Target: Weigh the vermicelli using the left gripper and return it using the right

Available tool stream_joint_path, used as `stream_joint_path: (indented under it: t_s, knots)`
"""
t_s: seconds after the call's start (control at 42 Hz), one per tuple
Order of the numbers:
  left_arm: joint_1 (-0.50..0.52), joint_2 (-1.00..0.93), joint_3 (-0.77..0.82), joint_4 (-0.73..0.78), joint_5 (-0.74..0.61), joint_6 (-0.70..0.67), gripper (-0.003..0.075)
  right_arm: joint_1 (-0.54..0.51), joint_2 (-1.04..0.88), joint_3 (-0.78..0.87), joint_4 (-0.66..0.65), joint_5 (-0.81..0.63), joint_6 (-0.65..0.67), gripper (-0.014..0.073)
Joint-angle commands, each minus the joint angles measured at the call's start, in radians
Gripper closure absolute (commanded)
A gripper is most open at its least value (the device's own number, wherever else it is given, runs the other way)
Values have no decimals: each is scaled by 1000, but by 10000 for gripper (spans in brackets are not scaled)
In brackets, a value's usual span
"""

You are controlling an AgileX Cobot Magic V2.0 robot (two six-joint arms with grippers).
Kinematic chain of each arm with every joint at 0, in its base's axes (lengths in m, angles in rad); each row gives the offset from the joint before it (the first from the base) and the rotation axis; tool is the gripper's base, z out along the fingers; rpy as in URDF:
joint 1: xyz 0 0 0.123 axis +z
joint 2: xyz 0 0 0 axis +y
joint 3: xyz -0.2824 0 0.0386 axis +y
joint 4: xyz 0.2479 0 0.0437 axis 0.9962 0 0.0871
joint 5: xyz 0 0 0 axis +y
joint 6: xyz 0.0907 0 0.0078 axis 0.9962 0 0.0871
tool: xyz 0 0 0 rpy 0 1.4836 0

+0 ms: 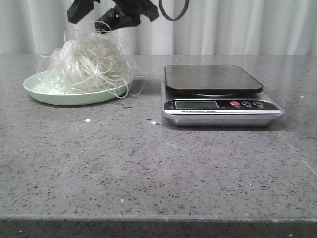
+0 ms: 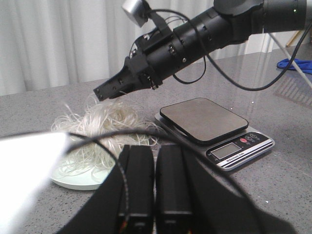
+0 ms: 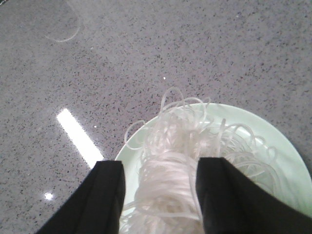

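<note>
The vermicelli (image 1: 91, 62), a fluffy white tangle of thin strands, lies on the pale green plate (image 1: 44, 91) at the left of the table. My right gripper (image 1: 90, 21) is open just above the top of the mass. In the right wrist view the gripper (image 3: 158, 195) has its fingers spread on either side of the vermicelli (image 3: 175, 141), which lies on the plate (image 3: 278, 156). My left gripper (image 2: 155, 156) is shut and empty, low and back from the plate (image 2: 73, 178). From there the right gripper (image 2: 109, 90) shows over the vermicelli (image 2: 112, 122).
A silver kitchen scale (image 1: 213, 79) with a dark platform stands right of the plate; it also shows in the left wrist view (image 2: 204, 119). Small crumbs (image 1: 87, 120) lie on the grey table in front. A blue cloth (image 2: 295, 64) lies far off. White curtains hang behind.
</note>
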Motion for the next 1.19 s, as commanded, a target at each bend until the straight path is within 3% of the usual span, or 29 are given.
stream_joint_path:
  t_s: [0.0, 0.143, 0.452, 0.761, 0.904, 1.165]
  knots:
    - [-2, 8, -27, 3, -70, -10, 584, -18, -102, -38, 24, -21, -12, 149]
    - [-2, 8, -27, 3, -70, -10, 584, -52, -157, -38, 14, -19, -12, 196]
    - [-2, 8, -27, 3, -70, -10, 584, -226, -279, -38, -3, 58, -12, 447]
    - [-2, 8, -27, 3, -70, -10, 584, -438, -403, -27, -122, 192, -2, 442]
    - [-2, 8, -27, 3, -70, -10, 584, -524, -473, -2, -241, 236, 89, 442]
    - [-2, 8, -27, 3, -72, -10, 584, -614, -701, 298, -332, 103, 127, 442]
